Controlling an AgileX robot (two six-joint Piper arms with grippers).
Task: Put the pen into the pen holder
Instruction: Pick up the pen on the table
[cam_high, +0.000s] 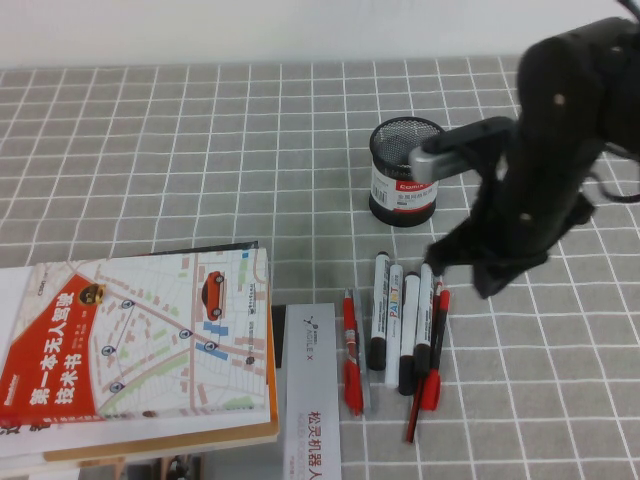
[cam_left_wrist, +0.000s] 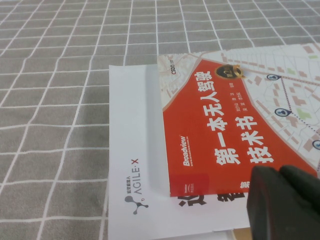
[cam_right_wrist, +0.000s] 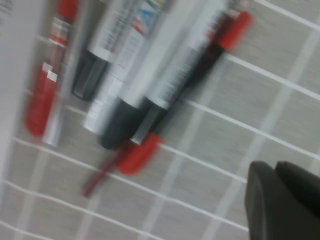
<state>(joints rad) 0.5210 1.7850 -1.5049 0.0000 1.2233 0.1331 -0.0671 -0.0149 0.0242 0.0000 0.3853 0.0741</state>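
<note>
Pen (cam_high: 378, 310) lies flat on the worktop (cam_high: 150, 150), in a tight row of look-alikes, just on the robot's side of the pen holder (cam_high: 405, 170) and apart from it. A white marker with colourful print (cam_high: 393, 320) touches it on the right. A red pen (cam_high: 350, 350) sits close on the left.

Right hand (cam_high: 450, 260) hovers over the far right end of the row, between row and holder. It is fully shut, and we see nothing in it. Left hand (cam_left_wrist: 285, 200) is parked on the robot's side of the book (cam_left_wrist: 240, 125). It is fully shut too.

Risks as we judge them:
- Wrong pick. Two more white markers and another red pen lie right under the hand, nearer to it than our pen.
- Packed row, so a closing hand may pinch two barrels or roll the neighbours away.
- The holder is shorter than the pen, so a tilted drop could tip it or catch the rim.

Long axis runs near-to-far, almost parallel to its neighbours. One black end points toward the holder, the other toward the robot.
</note>
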